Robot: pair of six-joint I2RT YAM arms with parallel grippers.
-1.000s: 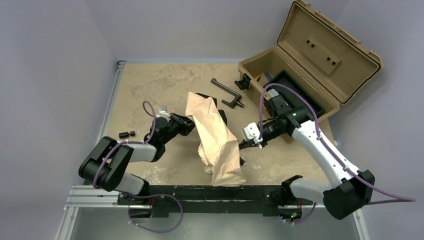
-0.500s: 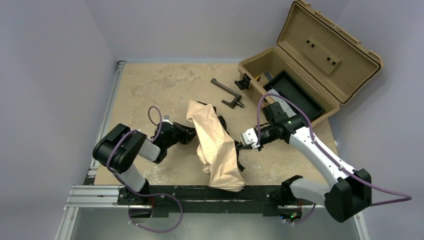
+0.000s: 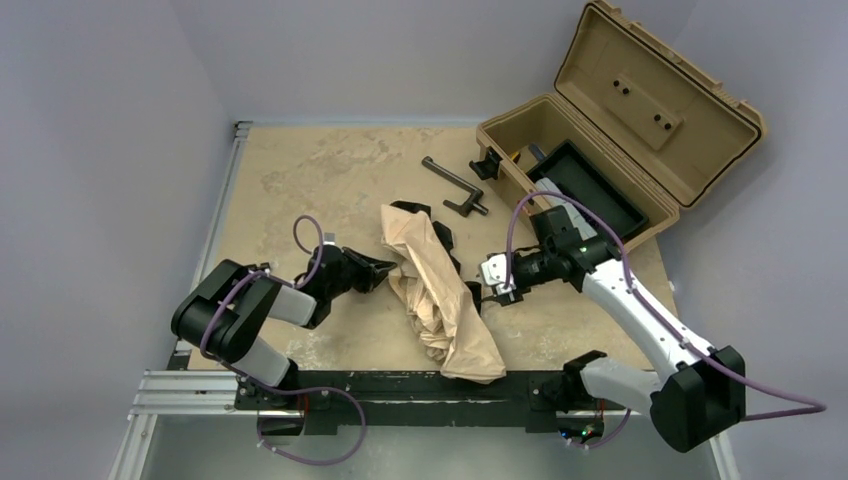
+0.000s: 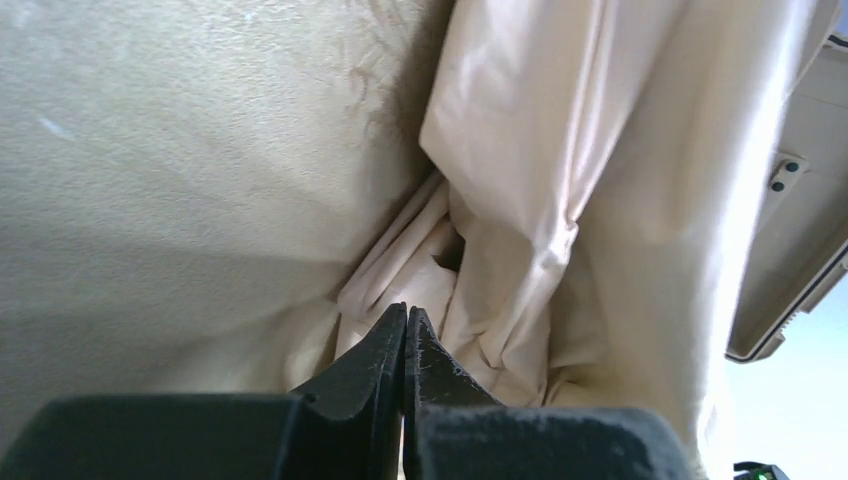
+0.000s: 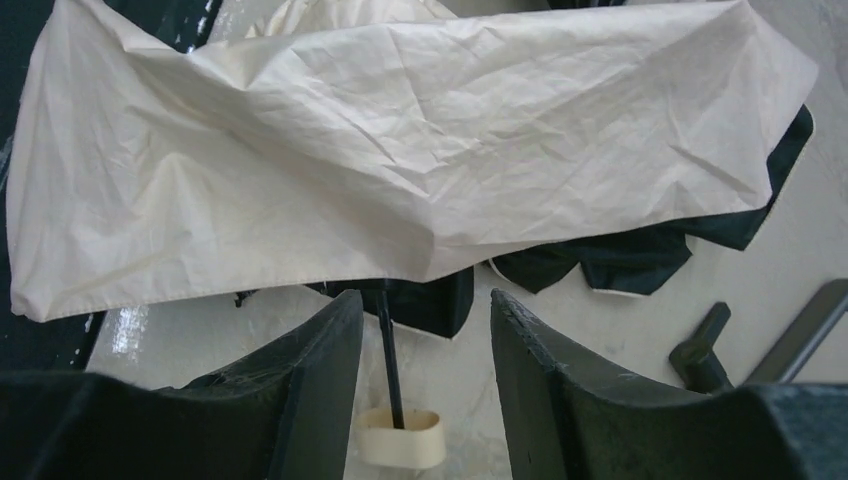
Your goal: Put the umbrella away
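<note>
Crumpled in the middle of the worktop (image 3: pixel 320 170), between the two arms: the umbrella (image 3: pixel 440 300). Tan cloth bunched up in folds, with dark bits poking out at the far end. Near end close to the front edge of the worktop.

Low down, just beside the left side of the cloth: the left gripper (image 3: pixel 384 266). Seen from the left wrist, fingers (image 4: pixel 385 345) squeezed tight together, nothing showing between them, tips right up against the folds of the umbrella (image 4: pixel 560 200). Cannot tell if any cloth is pinched.

On the other side of the umbrella, well above the worktop: the right gripper (image 3: pixel 487 293). Seen from the right wrist, fingers (image 5: pixel 300 370) apart and let go, touching nothing. In the gap between them, a thin black stick (image 5: pixel 386 340) and a small pale knob (image 5: pixel 402 438), apart from both fingers. Wrinkled cloth of the umbrella (image 5: pixel 400 160) spread above, dark underside showing below its edge.

At the far right corner, an open tan box (image 3: pixel 505 160), lid (image 3: pixel 650 100) tipped back, black tray (image 3: pixel 590 190) inside. Flat on the worktop, a dark bent bar (image 3: pixel 452 187) near the box and the umbrella.
</note>
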